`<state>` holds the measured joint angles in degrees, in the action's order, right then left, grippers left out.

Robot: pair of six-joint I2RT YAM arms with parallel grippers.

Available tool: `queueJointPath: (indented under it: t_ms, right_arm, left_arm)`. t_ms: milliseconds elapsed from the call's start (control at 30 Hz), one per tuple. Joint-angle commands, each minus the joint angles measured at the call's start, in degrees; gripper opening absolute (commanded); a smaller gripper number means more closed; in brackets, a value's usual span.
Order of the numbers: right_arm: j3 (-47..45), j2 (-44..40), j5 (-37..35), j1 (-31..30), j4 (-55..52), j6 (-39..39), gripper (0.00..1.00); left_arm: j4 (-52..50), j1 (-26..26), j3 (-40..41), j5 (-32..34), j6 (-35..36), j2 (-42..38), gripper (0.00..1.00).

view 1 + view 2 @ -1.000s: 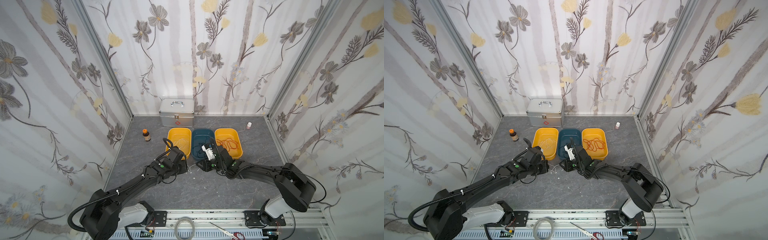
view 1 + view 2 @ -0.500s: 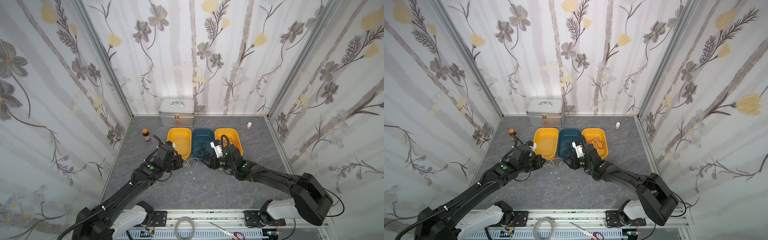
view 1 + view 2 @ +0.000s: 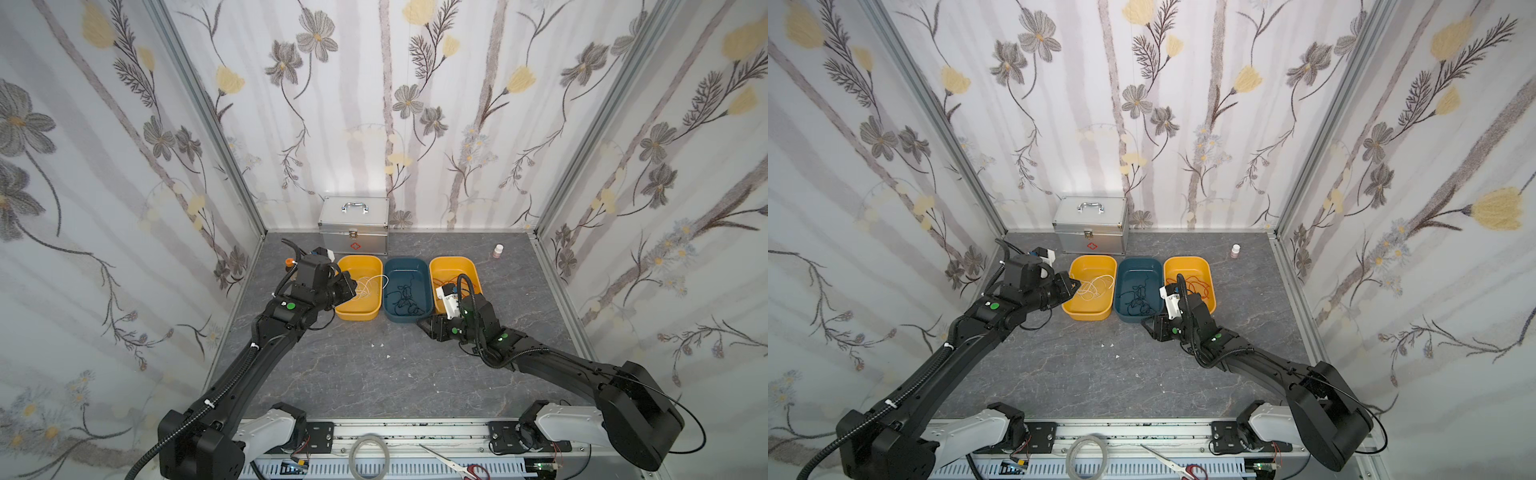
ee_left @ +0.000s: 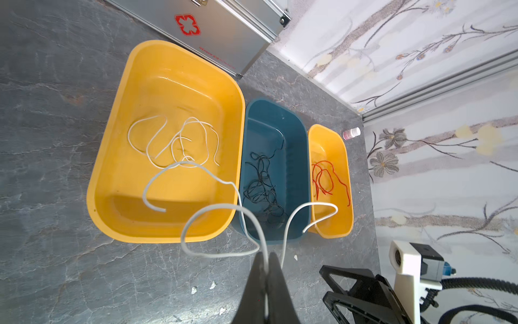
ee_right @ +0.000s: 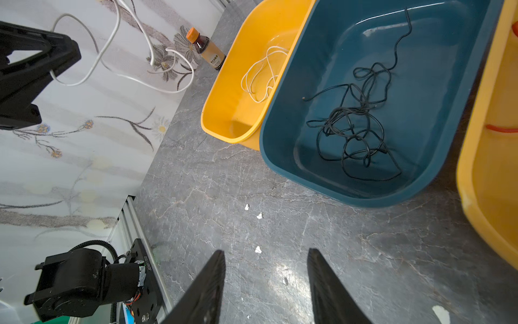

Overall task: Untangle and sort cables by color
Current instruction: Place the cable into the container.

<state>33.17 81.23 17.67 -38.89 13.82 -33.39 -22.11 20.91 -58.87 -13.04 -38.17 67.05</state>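
My left gripper [image 4: 265,255] is shut on a white cable [image 4: 213,206], which curls in loose loops from its tip. In both top views this gripper [image 3: 353,289] [image 3: 1074,286] hovers at the left side of the left yellow bin [image 3: 359,316], where more white cables [image 4: 179,140] lie. Black cables [image 5: 353,126] lie tangled in the blue bin [image 3: 405,319]. Red cables [image 4: 322,176] lie in the right yellow bin [image 3: 453,262]. My right gripper [image 5: 266,252] [image 3: 424,325] is open and holds nothing, low over the table in front of the blue bin.
A metal case [image 3: 353,226] stands against the back wall. A brown bottle [image 5: 207,49] is left of the bins and a small pink bottle [image 3: 498,250] at the back right. White scraps [image 5: 259,216] dot the grey table. A tape ring [image 3: 369,455] and scissors [image 3: 457,465] lie on the front rail.
The grippers have parted from in front of the bins. The left one carried the white cable up to the left yellow bin. The right one opened and drew back to the right.
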Motion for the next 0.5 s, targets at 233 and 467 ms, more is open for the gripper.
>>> queueJointPath:
  t_ms: [233, 467]
  right_arm:
    - [-2.74, -4.05, -2.86, 0.56, 1.14, -0.34, 0.5]
    - [-4.75, -7.45, -4.12, 1.19, 0.15, -0.88, 0.5]
  left_arm:
    - [7.46, -0.8, -4.0, 2.14, 0.38, 13.15, 0.0]
    - [6.82, -0.59, -6.94, 7.83, 1.08, 23.28, 0.0]
